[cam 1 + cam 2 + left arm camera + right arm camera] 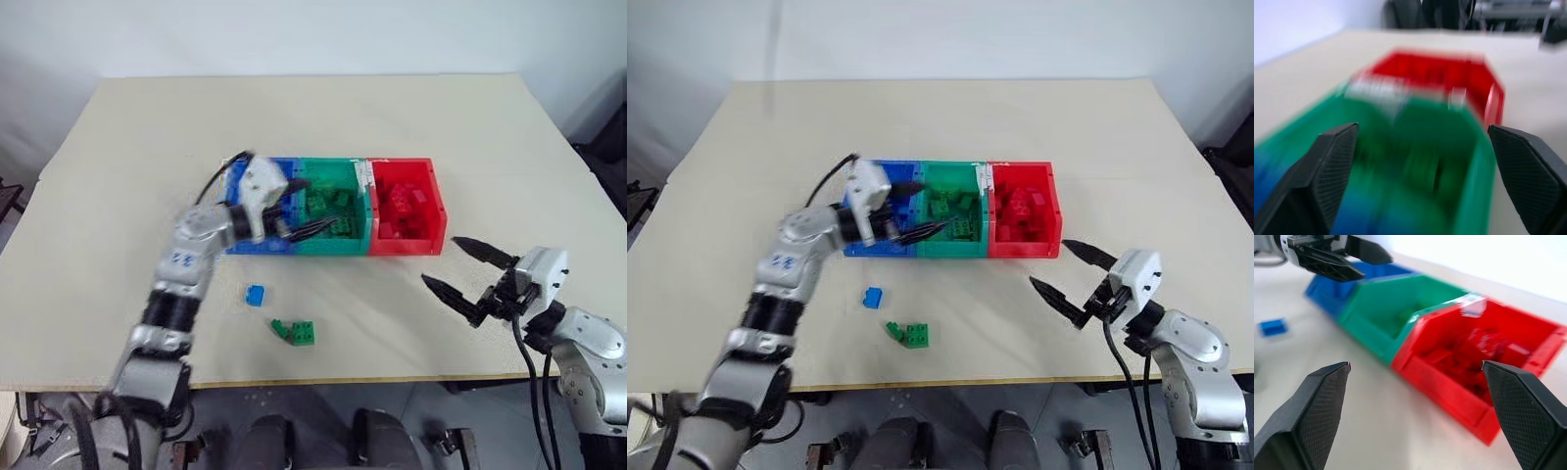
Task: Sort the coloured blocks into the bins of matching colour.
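Your table [118, 176] carries the bins [333, 208] at centre, green and red already stocked. Left gripper [916, 209] hangs spread wide and empty above them; right gripper [1066, 270] idles agape at four o'clock. Outstanding at seven o'clock: two green blocks [297, 331], blue block [256, 295].

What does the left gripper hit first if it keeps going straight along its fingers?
Probably the green bin: the left gripper, open, points across it toward the red bin. It may pass over the green blocks inside; its height is unclear.
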